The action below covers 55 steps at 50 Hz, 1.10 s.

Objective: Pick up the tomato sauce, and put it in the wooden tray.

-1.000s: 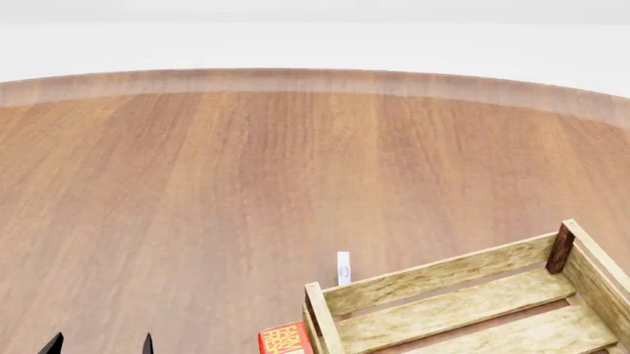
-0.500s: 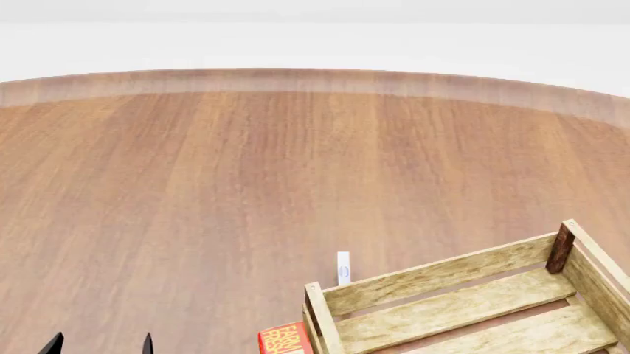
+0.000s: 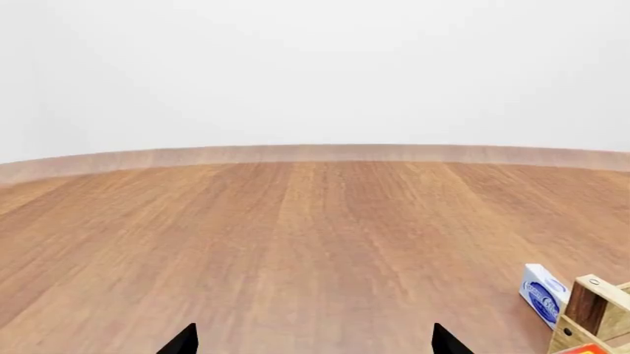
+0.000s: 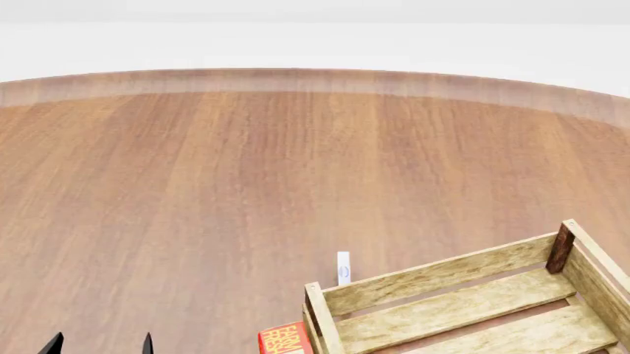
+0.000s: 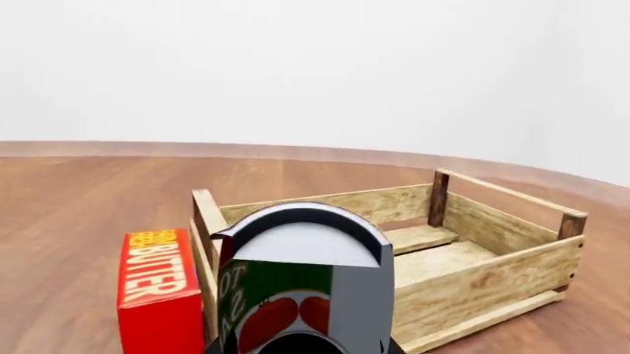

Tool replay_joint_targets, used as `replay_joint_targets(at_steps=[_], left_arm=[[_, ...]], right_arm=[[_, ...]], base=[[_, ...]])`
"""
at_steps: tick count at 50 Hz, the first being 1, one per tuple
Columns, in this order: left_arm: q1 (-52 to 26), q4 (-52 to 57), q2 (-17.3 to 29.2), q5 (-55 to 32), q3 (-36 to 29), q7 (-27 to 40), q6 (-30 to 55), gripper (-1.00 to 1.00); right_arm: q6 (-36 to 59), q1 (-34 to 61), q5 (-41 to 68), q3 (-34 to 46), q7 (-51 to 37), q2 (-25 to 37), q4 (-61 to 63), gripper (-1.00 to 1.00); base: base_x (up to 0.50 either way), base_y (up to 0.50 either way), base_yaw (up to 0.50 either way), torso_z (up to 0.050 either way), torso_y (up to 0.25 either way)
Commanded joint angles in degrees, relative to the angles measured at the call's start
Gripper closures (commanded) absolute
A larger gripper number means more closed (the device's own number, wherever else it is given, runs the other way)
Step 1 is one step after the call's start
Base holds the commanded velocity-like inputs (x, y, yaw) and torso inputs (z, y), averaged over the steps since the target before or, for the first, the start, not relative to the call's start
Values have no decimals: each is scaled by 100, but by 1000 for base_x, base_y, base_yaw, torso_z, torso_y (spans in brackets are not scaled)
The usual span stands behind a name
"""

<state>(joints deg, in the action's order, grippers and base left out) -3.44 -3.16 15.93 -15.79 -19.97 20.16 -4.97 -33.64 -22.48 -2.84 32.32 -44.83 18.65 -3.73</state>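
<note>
Only the two dark fingertips of the left hand [image 4: 99, 344] show at the bottom edge of the head view, spread well apart with nothing between them. The right hand is out of the head view; its own camera shows no fingers clearly.

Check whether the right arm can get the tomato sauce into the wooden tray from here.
Probably yes: the tomato sauce sits right at the right wrist camera, apparently held, and the wooden tray just behind it is open-topped. The gripper itself isn't visible.
</note>
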Motion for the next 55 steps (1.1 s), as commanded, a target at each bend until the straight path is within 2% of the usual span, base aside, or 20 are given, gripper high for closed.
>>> replay_joint_targets(at_steps=[1,20,35,55], left_arm=[[-14,-26,9,-20,-13,9,-15,-100],[9,91,45,-37,-52,71,55,-100],[-5,37,53,-42,-77,77,10,-100],[-25,24,72,-72,-102,94,5,-100]], right_arm=[[348,-153,-386,-99,-146,159,749,100],[1275,-80,-561,-373,-95,344,1770,100],[2202,590,202,-686,246,409,2061,100],[3512,1735,978,-1061,537,346,1862,100]], base=[[0,0,0,0,0],[0,0,0,0,0],[0,0,0,0,1],[0,0,0,0,0]])
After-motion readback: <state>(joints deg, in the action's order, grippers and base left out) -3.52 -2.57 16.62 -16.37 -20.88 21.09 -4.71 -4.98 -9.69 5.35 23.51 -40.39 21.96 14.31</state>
